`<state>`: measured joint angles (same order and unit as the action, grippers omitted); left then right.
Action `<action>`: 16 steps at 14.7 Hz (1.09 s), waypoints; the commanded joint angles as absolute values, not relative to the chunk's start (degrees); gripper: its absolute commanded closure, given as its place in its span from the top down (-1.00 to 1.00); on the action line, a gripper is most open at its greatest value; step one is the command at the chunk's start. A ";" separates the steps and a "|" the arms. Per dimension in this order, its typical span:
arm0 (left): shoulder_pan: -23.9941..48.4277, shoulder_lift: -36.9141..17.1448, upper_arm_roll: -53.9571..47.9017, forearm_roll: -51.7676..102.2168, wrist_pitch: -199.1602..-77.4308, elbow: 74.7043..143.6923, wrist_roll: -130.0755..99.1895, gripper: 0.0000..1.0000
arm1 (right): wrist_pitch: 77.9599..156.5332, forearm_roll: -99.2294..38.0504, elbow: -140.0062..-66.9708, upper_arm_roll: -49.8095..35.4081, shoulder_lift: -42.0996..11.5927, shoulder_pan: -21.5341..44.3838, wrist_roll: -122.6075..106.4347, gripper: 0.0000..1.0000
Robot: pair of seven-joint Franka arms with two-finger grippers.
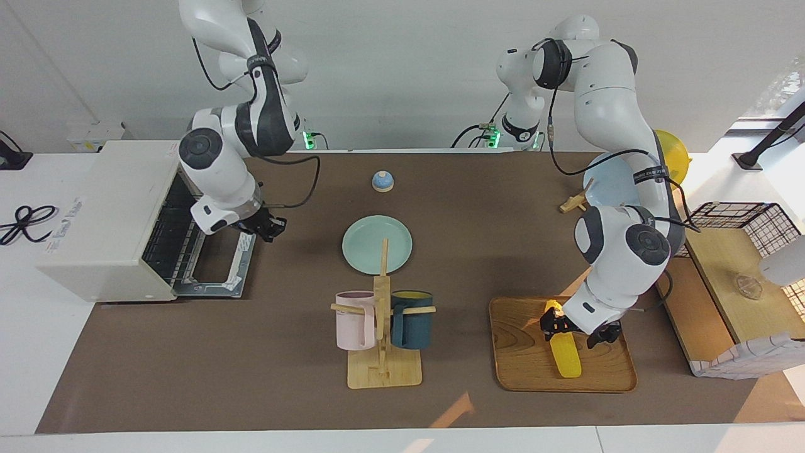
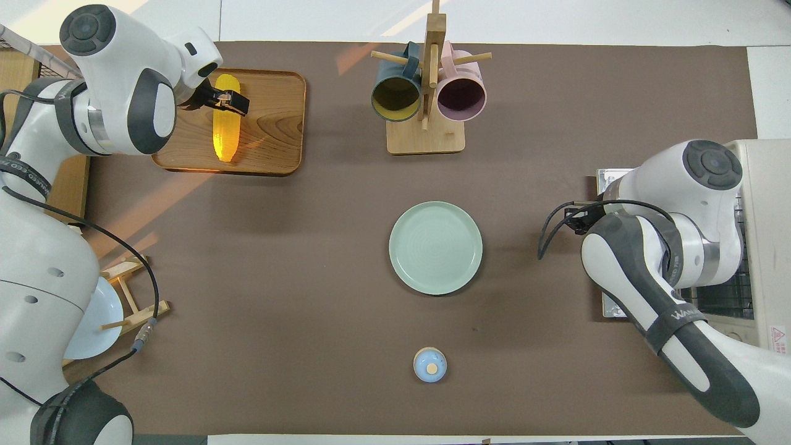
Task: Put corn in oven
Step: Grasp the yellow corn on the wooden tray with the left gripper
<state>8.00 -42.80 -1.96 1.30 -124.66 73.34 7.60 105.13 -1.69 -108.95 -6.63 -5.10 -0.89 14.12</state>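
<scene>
The yellow corn (image 1: 567, 360) lies on the wooden tray (image 1: 522, 352) toward the left arm's end of the table; it also shows in the overhead view (image 2: 225, 139). My left gripper (image 1: 563, 327) is low over the middle of the corn, and also shows in the overhead view (image 2: 225, 102). The off-white oven (image 1: 107, 214) stands at the right arm's end with its door (image 1: 220, 277) folded down open and the rack showing. My right gripper (image 1: 270, 228) hangs just above the open door's edge, holding nothing that I can see.
A mint plate (image 1: 377, 245) lies mid-table, with a wooden mug rack (image 1: 382, 352) holding a pink and a dark blue mug farther from the robots. A small blue lid (image 1: 382, 181) sits near the robots. A dish rack with a pale blue plate (image 1: 607, 182) and a black wire basket (image 1: 742, 220) stand near the left arm.
</scene>
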 commanded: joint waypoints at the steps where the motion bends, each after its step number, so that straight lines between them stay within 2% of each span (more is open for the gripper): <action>1: 8.00 -44.74 -1.85 0.00 -125.95 71.63 8.17 1.00 | 93.64 -2.38 -100.31 -6.15 -2.56 -4.12 13.10 0.31; 3: 8.17 -44.65 -1.85 -0.26 -126.39 72.07 8.17 1.00 | 88.44 -1.32 -96.78 -6.15 -0.89 -6.06 9.43 0.68; 4: 8.09 -44.56 -1.85 -0.26 -126.04 72.42 8.17 0.68 | 87.03 -0.45 -95.72 -6.15 -0.62 -6.50 7.32 0.98; 5: 8.09 -44.47 -1.85 -0.09 -125.34 72.42 8.17 -0.14 | 86.66 1.21 -95.45 -6.24 -0.44 -6.50 6.51 1.00; 6: 8.17 -44.39 -1.85 0.09 -125.33 72.42 8.09 -0.79 | 85.96 2.45 -95.45 -6.33 -0.18 -6.50 6.42 1.00; 7: 8.35 -44.30 -1.93 0.26 -125.16 72.42 8.09 -1.00 | 85.09 2.81 -95.36 -6.42 0.26 -6.42 6.42 1.00; 9: 8.87 -43.60 -2.02 1.83 -123.23 72.33 7.82 -1.00 | 84.82 2.72 -95.36 -6.42 0.35 -6.50 5.11 1.00; 12: 9.40 -37.72 -1.85 6.15 -116.22 72.86 6.60 -1.00 | 84.81 2.90 -95.36 -6.42 0.35 -6.24 4.31 1.00; 13: 10.27 -34.40 -1.93 6.15 -113.67 75.21 4.24 -1.00 | 84.81 2.90 -95.36 -6.42 0.35 -6.33 4.31 1.00; 16: 13.87 -22.01 -2.11 6.33 -113.03 88.46 -3.75 -1.00 | 84.73 2.90 -95.36 -6.50 0.35 -6.24 4.31 1.00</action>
<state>10.77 -32.88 -2.88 5.49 -113.02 75.63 1.19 85.63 1.94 -96.07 -6.22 0.67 -6.07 5.76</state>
